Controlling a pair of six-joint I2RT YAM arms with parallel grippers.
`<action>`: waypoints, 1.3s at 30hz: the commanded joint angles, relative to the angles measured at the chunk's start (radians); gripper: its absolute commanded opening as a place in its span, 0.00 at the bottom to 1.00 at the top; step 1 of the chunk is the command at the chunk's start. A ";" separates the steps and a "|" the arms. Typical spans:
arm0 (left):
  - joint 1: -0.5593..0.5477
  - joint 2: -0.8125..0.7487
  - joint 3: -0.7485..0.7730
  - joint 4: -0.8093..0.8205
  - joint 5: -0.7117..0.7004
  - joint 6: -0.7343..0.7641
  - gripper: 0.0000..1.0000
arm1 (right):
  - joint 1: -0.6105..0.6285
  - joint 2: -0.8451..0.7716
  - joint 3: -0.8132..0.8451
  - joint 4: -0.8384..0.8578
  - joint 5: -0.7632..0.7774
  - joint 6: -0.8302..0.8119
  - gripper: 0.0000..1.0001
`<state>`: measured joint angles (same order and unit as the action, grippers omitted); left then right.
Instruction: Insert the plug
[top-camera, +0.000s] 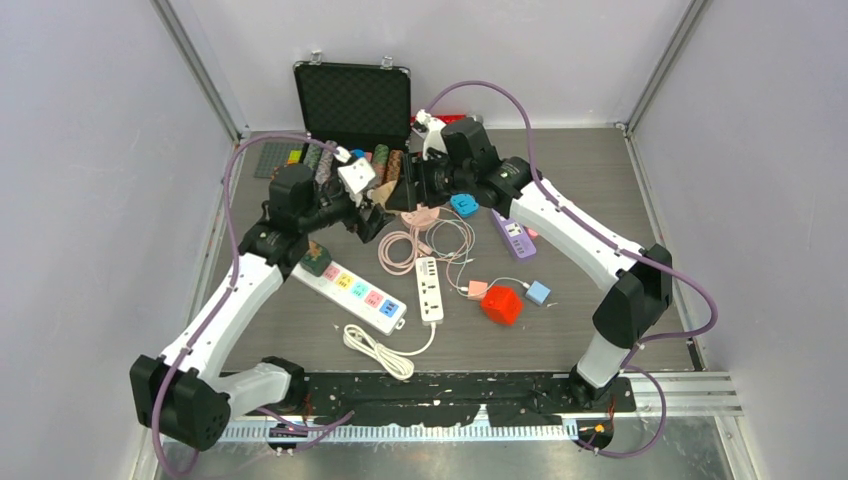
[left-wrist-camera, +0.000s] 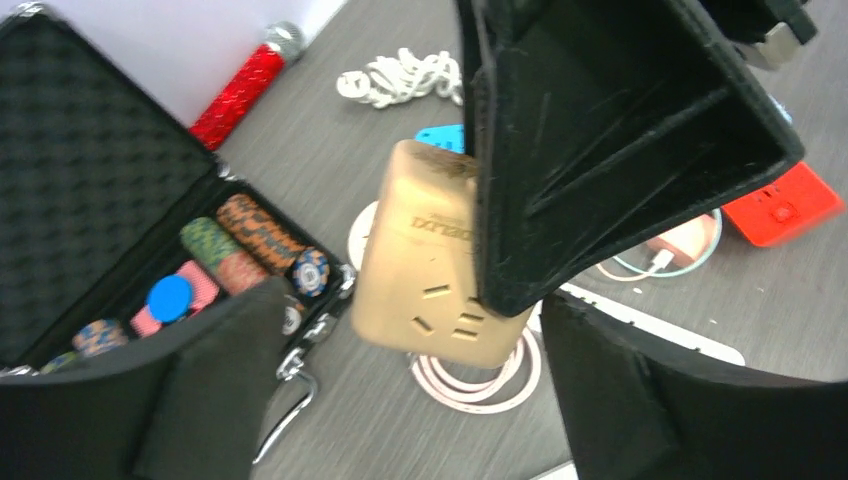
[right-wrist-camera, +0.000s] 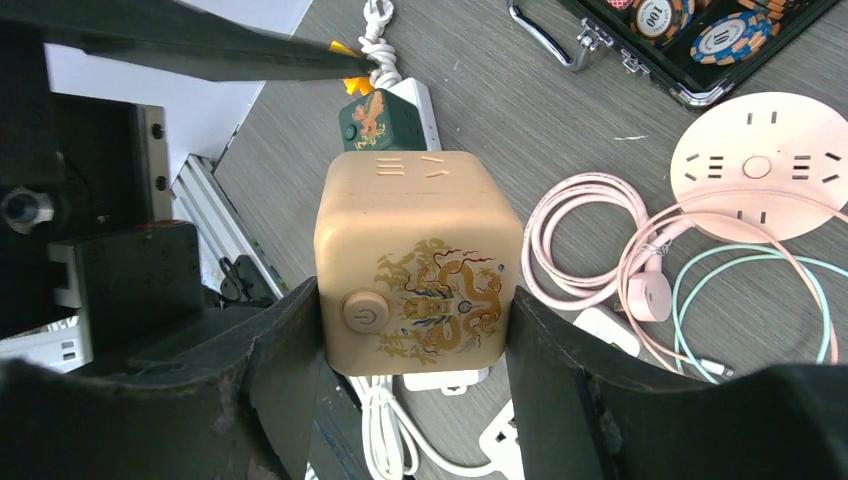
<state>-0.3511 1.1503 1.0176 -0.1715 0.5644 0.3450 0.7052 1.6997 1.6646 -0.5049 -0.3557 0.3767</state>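
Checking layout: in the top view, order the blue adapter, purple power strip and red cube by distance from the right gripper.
From the right gripper, on the beige cube:
1. blue adapter, just right of it
2. purple power strip, farther right
3. red cube, nearer the bases

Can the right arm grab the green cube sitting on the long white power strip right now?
Probably not yet. The right gripper is clamped on the gold cube, so its hand is full, and the green cube sits across the table, close under the left arm.
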 joint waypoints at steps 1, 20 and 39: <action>0.001 -0.098 -0.019 0.045 -0.160 -0.053 0.99 | 0.007 -0.036 0.037 0.067 0.046 -0.006 0.06; 0.001 -0.790 -0.187 -0.324 -1.091 -0.518 1.00 | 0.321 0.303 0.255 -0.112 0.380 -0.396 0.06; 0.001 -0.802 -0.116 -0.526 -1.056 -0.520 1.00 | 0.410 0.654 0.659 -0.397 0.496 -0.377 0.05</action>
<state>-0.3515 0.3386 0.8715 -0.6800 -0.4793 -0.1741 1.1156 2.3417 2.2444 -0.8474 0.0853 -0.0021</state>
